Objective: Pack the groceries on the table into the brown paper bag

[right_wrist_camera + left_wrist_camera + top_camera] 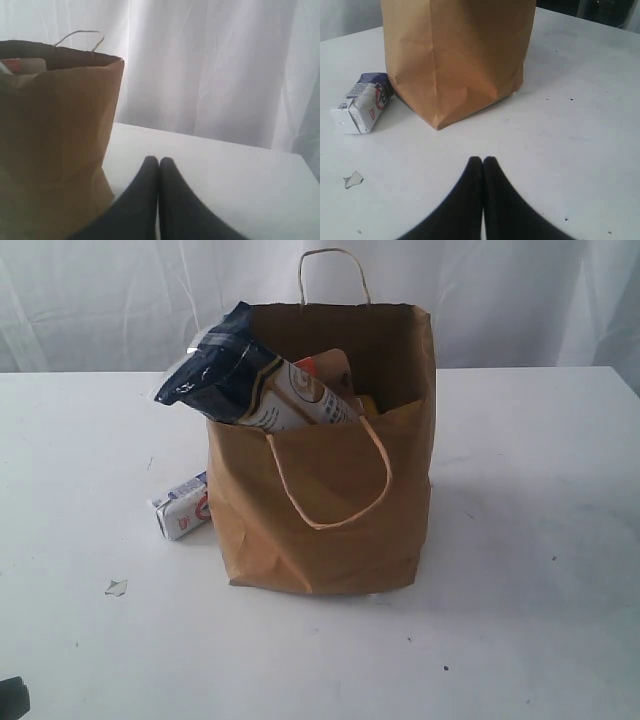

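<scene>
Jaws pinched fully together on both sides, nothing caught between them. Left gripper [482,161] well above the table, facing the bag's near corner. Right gripper [159,161] hanging beside the bag's other wall. Probably held back like that to avoid knocking the bag.

Biggest first: wide flat white tabletop [540,540], a few specks and scuffs. Standing on it, roughly mid-table, tall brown kraft paper bag [330,560], upright with its mouth open, twisted paper back handle [330,250] sticking up, twisted paper front handle [320,527] flopped down the face.

Poking out of the mouth at a tilt, long dark-blue packet [215,375]. Looks too long to sink in, so leaning over the rim toward the left arm's side. Behind it, something with a red-orange corner [322,364] and a glimpse of yellow deeper down; can't tell which groceries.

Lying on its side just beside the bag's base, maybe touching, small white-blue carton [362,105]. Not packed yet, so likely the last job, and handiest for the left gripper. Smallest: flake of torn paper [116,587] nearby, looks like litter.
</scene>
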